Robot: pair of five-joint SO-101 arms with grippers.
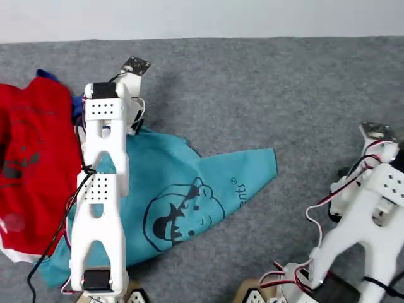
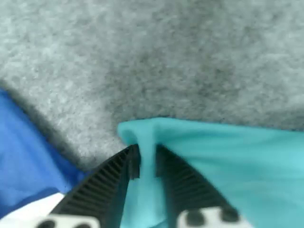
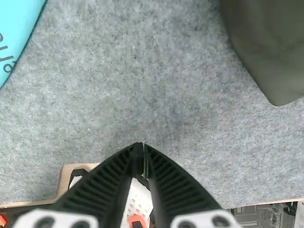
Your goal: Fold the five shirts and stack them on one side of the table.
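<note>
Left wrist view: your left pincer (image 2: 146, 159) is clamping a corner of the teal shirt (image 2: 237, 161) lying on the tabletop (image 2: 190, 57) beside the red shirt (image 1: 35, 158), likely for folding; your right pincer (image 3: 143, 148) is hanging closed, empty.

The worktop (image 1: 265, 88) has a grey felt-like covering, matt, fuzzy and rough in grain. The teal shirt (image 1: 183, 183) is soft, smooth matt cloth with a flat black print; the red shirt (image 1: 31, 145) is similar cloth. The left arm (image 1: 104, 189) and right arm (image 1: 360, 221) are smooth white plastic — their fingers (image 2: 107, 183) black plastic, ribbed and dull.
</note>
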